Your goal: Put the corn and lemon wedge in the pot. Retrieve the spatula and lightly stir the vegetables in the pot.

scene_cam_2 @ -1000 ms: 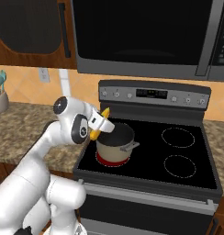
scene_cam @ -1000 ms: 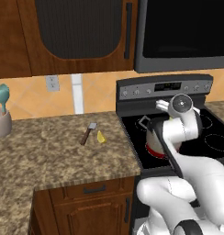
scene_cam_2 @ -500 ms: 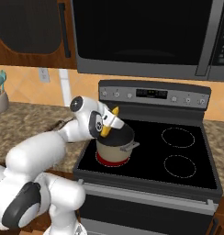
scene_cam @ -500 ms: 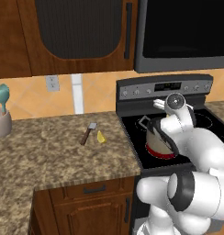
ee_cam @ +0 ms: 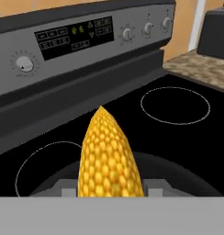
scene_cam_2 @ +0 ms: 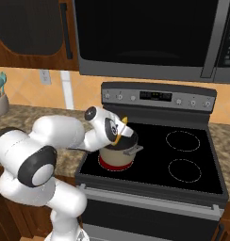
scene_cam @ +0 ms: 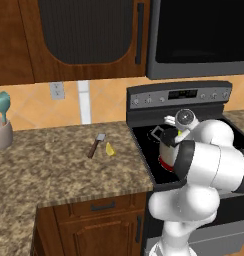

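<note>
Over the stove's front left burner, the gripper (scene_cam_2: pixel 120 132) hangs just above the pot (scene_cam_2: pixel 118 155), fingers closed on the corn (ee_cam: pixel 107 155). In the right base view the corn (scene_cam_2: pixel 120 130) shows as a thin yellow-orange sliver sticking up and right out of the hand, tilted, right over the pot's dark opening. In the hand view the cob runs away from the camera, pointed tip toward the stove's control panel (ee_cam: pixel 75 36), with the pot's dark rim curving below it; fingertips hidden at the bottom, so the grip reads from the cob sitting between them.

The pot is beige sitting on a red-glowing burner of the black cooktop (scene_cam_2: pixel 192 164); one grey loop handle points right in the right base view. In the left base view the pot (scene_cam: pixel 167 152) is partly covered by the white arm, with one handle poking out to its left.

On the granite counter (scene_cam: pixel 54 165) left of the stove, the spatula (scene_cam: pixel 96 145) lies flat, dark handle toward the camera, grey blade toward the wall. The lemon wedge (scene_cam: pixel 110 149) lies just beside it on the right, close; can't tell if they touch. Both are well apart from the pot.

At the far left of the counter a beige holder (scene_cam: pixel 1 135) has a teal utensil (scene_cam: pixel 2 104) standing in it. A black microwave (scene_cam_2: pixel 145 35) is mounted above the stove.
</note>
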Controlling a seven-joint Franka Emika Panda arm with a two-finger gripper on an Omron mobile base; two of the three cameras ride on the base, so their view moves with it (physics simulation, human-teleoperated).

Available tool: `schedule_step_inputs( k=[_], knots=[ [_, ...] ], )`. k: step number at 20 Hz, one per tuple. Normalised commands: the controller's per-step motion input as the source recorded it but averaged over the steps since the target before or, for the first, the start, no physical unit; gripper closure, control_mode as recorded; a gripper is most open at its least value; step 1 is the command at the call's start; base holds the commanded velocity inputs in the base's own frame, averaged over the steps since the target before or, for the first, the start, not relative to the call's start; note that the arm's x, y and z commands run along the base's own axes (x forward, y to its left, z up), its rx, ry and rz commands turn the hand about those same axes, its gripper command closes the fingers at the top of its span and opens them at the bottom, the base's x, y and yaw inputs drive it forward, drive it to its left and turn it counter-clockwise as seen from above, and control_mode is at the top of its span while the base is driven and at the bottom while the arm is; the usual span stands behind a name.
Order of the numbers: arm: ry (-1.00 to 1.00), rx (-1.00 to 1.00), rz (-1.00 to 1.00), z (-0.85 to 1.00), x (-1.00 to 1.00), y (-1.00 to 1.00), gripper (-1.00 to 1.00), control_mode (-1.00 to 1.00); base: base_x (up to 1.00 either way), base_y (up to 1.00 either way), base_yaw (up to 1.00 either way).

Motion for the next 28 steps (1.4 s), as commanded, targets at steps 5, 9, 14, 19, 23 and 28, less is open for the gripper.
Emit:
schedule_step_inputs(
  k=[5,9,14,19,23,28],
  knots=[
    [0.05,-0.03,0.0,-0.42,0.16,0.0,1.0,-1.0,0.0,0.0,0.0],
    [0.03,-0.05,0.0,-0.41,0.0,0.0,1.0,-1.0,0.0,0.0,0.0],
    [0.01,-0.05,0.0,-0.19,0.01,0.0,-1.0,-1.0,0.0,0.0,0.0],
    [-0.02,-0.02,0.0,0.07,-0.12,0.0,-1.0,-1.0,0.0,0.0,0.0],
    [-0.01,0.01,0.0,0.79,-0.49,0.0,-1.0,-1.0,0.0,0.0,0.0],
    [-0.02,0.06,0.0,1.0,-0.33,0.0,-1.0,-1.0,0.0,0.0,0.0]
  ],
)
